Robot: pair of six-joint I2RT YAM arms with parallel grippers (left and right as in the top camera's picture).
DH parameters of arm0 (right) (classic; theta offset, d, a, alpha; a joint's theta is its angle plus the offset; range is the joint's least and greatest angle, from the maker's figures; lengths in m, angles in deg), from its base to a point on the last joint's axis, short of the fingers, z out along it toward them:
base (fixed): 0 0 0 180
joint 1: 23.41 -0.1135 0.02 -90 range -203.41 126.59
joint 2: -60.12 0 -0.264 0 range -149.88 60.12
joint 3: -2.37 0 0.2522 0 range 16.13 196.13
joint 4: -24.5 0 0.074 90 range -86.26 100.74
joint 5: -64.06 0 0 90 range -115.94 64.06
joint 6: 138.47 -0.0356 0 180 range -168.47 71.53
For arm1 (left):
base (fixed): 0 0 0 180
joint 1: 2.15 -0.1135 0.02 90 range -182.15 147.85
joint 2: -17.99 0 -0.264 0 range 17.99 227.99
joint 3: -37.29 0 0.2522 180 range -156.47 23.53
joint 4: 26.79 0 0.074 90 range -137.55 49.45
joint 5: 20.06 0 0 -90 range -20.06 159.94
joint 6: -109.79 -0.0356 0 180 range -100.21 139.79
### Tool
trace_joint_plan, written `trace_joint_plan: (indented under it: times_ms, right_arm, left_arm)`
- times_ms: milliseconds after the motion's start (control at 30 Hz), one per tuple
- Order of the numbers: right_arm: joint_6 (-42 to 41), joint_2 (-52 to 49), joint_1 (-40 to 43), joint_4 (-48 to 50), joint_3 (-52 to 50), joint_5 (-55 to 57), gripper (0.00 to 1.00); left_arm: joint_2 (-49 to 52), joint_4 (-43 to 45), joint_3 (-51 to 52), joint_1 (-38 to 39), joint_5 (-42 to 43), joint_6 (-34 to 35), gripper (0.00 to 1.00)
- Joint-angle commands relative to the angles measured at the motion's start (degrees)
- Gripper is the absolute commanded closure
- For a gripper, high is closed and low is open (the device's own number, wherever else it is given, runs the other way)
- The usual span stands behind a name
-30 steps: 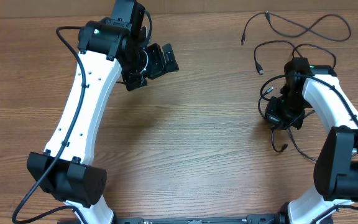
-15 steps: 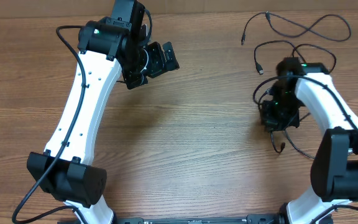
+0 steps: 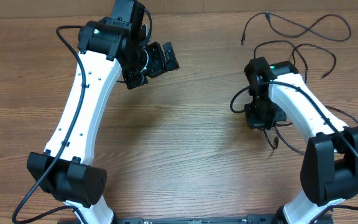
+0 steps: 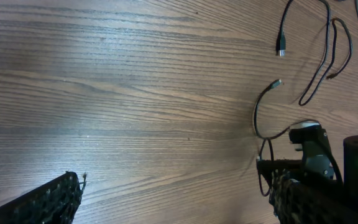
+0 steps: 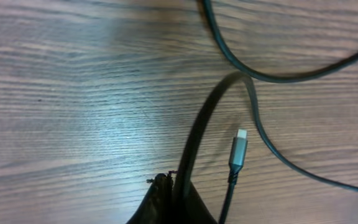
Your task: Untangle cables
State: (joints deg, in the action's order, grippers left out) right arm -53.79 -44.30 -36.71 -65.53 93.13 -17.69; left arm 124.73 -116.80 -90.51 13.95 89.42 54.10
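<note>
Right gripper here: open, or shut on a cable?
Shut on a cable. In the right wrist view the right gripper is pinched closed, with the black cord coming out from between its tips.

A wooden table (image 3: pixel 185 162) fills nearly every view, with brown boards and fine dark grain running side to side; beyond its far edge lies a narrow strip of paler tan surface (image 3: pixel 42 7) — what it is cannot be told; light leaves a soft whitish sheen (image 4: pixel 73 59) on the wood.
</note>
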Motion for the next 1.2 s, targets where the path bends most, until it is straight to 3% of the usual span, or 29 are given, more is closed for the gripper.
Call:
trace_joint_plan:
  times_ms: [0,33,67,100,167,467,900,1033,1167]
  right_arm:
    - [3.6,0.5,-1.0,0.2,1.3,-3.9,0.83]
    - [4.2,0.5,-1.2,0.1,1.2,-5.1,0.66]
    - [4.1,0.5,-1.5,-0.1,1.2,-4.9,0.30]
    - [4.1,0.5,-1.7,-0.1,1.2,-4.0,0.16]
    - [3.5,0.5,-1.8,0.1,1.2,-1.8,0.13]
    - [-4.2,0.5,-1.7,-0.9,3.9,-1.9,0.14]
    - [-8.6,0.5,-0.2,-9.3,22.6,-1.9,0.27]
    - [-9.9,0.5,3.8,-8.1,22.7,-1.9,0.41]
    - [-9.9,0.5,8.5,-6.1,21.8,-2.0,0.66]
  left_arm:
    - [0.1,0.2,-1.2,-0.3,-0.6,-0.9,0.00]
    - [0.1,0.2,-1.2,-0.3,-0.6,-0.9,0.00]
    - [0.1,0.2,-1.2,-0.3,-0.6,-0.9,0.00]
    - [0.1,0.2,-1.2,-0.3,-0.6,-0.9,0.00]
    - [0.1,0.2,-1.2,-0.3,-0.6,-0.9,0.00]
    - [0.1,0.2,-1.2,-0.3,-0.6,-0.9,0.00]
    - [0.1,-0.2,-1.2,-0.3,-0.6,-0.9,0.00]
    - [0.1,-0.6,-1.2,-0.3,-0.6,-0.9,0.00]
    - [0.1,-1.0,-1.2,-0.3,-0.6,-0.9,0.00]
